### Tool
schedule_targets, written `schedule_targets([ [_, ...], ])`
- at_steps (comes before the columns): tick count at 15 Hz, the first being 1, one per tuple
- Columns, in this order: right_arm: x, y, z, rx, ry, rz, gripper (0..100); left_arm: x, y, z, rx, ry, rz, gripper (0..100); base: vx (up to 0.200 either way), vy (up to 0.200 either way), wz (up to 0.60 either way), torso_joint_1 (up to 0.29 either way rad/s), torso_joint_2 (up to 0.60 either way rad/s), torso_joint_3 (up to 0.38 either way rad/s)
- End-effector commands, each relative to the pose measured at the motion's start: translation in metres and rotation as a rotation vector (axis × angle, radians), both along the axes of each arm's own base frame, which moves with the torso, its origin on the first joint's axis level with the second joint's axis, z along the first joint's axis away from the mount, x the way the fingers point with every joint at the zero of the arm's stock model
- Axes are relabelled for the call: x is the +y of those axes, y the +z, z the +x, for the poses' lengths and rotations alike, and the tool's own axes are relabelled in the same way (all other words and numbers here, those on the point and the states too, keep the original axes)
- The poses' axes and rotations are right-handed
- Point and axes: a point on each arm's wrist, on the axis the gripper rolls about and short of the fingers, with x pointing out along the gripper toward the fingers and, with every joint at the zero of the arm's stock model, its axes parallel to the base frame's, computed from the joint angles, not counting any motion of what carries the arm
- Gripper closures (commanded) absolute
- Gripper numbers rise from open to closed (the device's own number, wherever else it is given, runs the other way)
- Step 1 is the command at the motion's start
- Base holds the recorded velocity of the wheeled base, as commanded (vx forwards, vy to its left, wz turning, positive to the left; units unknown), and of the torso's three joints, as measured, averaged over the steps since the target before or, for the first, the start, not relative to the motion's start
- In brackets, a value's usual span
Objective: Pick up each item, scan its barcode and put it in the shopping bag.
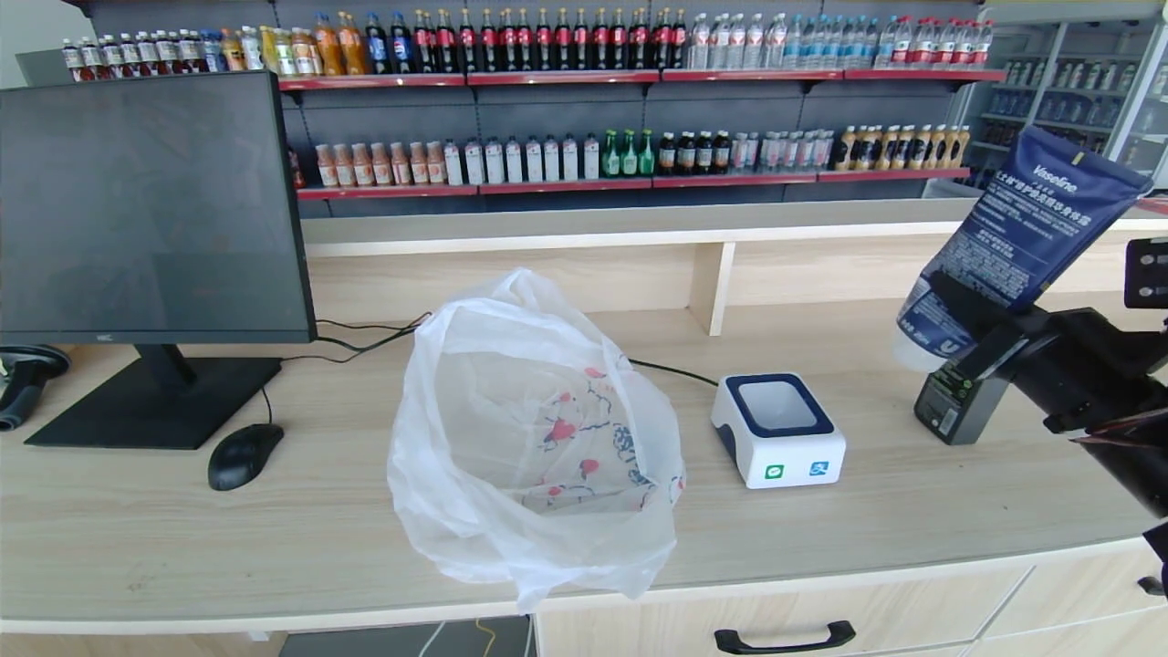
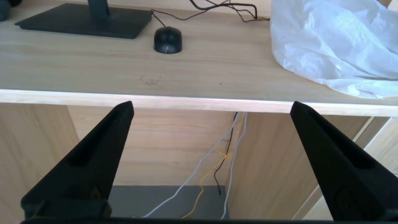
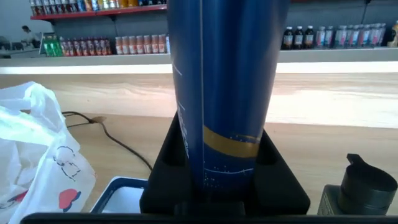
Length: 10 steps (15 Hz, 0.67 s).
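Tube [image 1: 1027,214] sits clamped in right tool [image 1: 969,310].

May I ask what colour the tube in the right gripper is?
Dark blue tube, best seen in head view.

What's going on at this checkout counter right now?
A robot is checking out goods. Its right gripper is shut on a blue lotion tube, held in the air to the right of the white barcode scanner, not over it. The plastic shopping bag stands open on the counter, left of the scanner. A dark bottle stands by the right arm. The left gripper hangs open before the counter's front edge.
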Motion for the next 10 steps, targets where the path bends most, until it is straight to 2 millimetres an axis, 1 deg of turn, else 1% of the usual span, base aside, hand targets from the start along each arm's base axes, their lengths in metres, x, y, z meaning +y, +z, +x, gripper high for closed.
schedule_targets([
  [1,0.012,0.023,-0.021,-0.087,0.062,0.024,100,0.0,0.0,0.0,0.0,0.001,-0.001,0,0.0,0.0,0.0,0.0,0.0,0.0],
  [3,0.02,0.032,-0.031,-0.127,0.104,0.03,100,0.0,0.0,0.0,0.0,0.001,0.001,0,0.0,0.0,0.0,0.0,0.0,0.0],
  [6,0.045,0.037,-0.049,-0.135,0.251,0.075,100,0.0,0.0,0.0,0.0,0.001,-0.001,0,0.0,0.0,0.0,0.0,0.0,0.0],
  [10,0.08,0.026,-0.074,-0.056,0.47,0.124,100,0.0,0.0,0.0,0.0,0.001,-0.001,0,0.0,0.0,0.0,0.0,0.0,0.0],
])
